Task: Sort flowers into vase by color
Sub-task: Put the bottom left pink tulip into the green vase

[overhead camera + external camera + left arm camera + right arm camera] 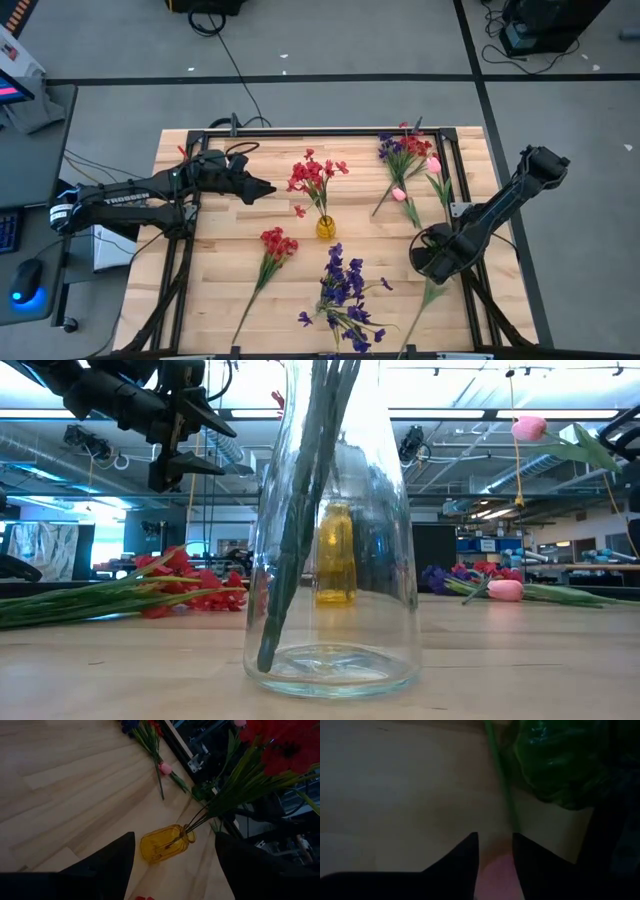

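Right gripper (432, 262) low at the table's right edge, fingers nearly together around a thin green stem (501, 775), whether pinched I cannot tell; left gripper (268, 188), fingers apart, hovers beside red flowers (312, 176) standing in the yellow vase (326, 227).

pale wooden table (215, 255) on a grey floor (350, 40) crossed by dark tape lines, black cables (225, 45) trailing beyond the table, a desk (30, 150) beside the table, long ceiling lights (470, 402) overhead
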Available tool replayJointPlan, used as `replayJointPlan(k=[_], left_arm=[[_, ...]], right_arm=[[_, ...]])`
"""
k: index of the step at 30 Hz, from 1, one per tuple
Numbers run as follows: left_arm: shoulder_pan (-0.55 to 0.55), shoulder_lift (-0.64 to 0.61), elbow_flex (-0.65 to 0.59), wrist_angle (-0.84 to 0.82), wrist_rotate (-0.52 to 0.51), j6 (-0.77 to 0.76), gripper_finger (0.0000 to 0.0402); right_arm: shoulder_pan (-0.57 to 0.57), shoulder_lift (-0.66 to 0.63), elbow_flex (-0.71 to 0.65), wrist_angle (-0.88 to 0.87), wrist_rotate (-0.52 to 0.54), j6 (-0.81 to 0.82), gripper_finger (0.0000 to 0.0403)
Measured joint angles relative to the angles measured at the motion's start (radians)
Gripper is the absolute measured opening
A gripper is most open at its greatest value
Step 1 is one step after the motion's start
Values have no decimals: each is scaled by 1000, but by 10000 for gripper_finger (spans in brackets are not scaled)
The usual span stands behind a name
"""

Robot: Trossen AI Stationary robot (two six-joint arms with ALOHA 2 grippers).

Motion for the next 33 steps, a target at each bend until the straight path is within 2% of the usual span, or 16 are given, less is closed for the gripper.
replayJointPlan(k=[6, 11, 17, 22, 28, 33], left_arm=[[0, 0, 0, 1, 0, 2, 279], [0, 0, 0, 1, 0, -1, 279], [0, 0, 0, 25, 0, -5, 279], [0, 0, 0, 24, 0, -4, 279], [0, 0, 0, 24, 0, 3, 279], [0, 0, 0, 22, 0, 6, 279]], right_arm=[[3, 28, -21, 5, -32, 6, 123], [3, 55, -47, 77, -30, 15, 123], [3, 54, -51, 83, -29, 13, 112], [2, 30, -53, 87, -30, 12, 79], [1, 25, -54, 141, -10, 1, 12], [-2, 27, -55, 164, 4, -4, 13]])
